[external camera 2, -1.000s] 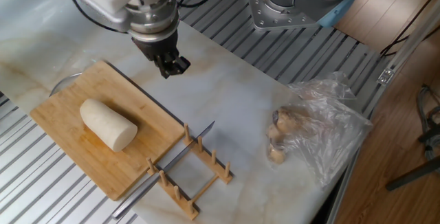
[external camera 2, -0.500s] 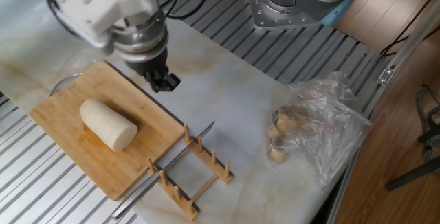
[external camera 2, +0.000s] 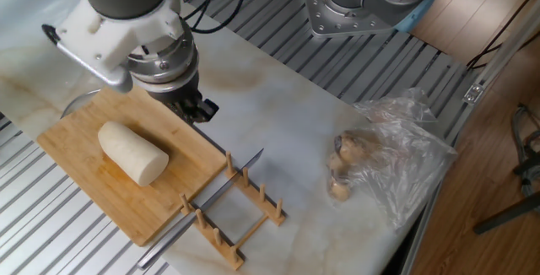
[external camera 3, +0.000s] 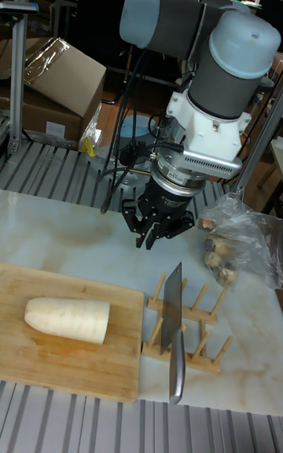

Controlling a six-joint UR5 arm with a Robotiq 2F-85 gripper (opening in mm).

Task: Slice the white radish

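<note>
The white radish (external camera 2: pixel 132 152) (external camera 3: pixel 67 319) is seen lying whole on its side on a wooden cutting board (external camera 2: pixel 76 144) (external camera 3: pixel 47 366), roughly in the middle of the board, with its cut flat end turned toward a wooden rack (external camera 2: pixel 239 218) (external camera 3: pixel 189 335). The board is set on a pale marble-patterned surface (external camera 2: pixel 278 115) (external camera 3: pixel 63 233). A cleaver (external camera 2: pixel 207 199) (external camera 3: pixel 173 323) is held upright on edge in the slots of the rack just beside the board, its metal handle pointing toward the near edge of the surface. The claw (external camera 2: pixel 201 110) (external camera 3: pixel 161 234) is pictured hanging above the far edge of the board, near the radish but clear of it, and nothing is gripped in it. In the tall fixed view its dark fingers (external camera 3: pixel 143 226) are seen spread apart, pointing down at the surface between the board and the rack. Black cables are looped from the wrist of the grey arm above. To the side, well apart from the board, brownish lumps (external camera 2: pixel 342 169) (external camera 3: pixel 220 260) are seen wrapped in a crumpled clear plastic bag (external camera 2: pixel 405 153) (external camera 3: pixel 251 229). The radish is shown uncut, with no slices on the board.
</note>
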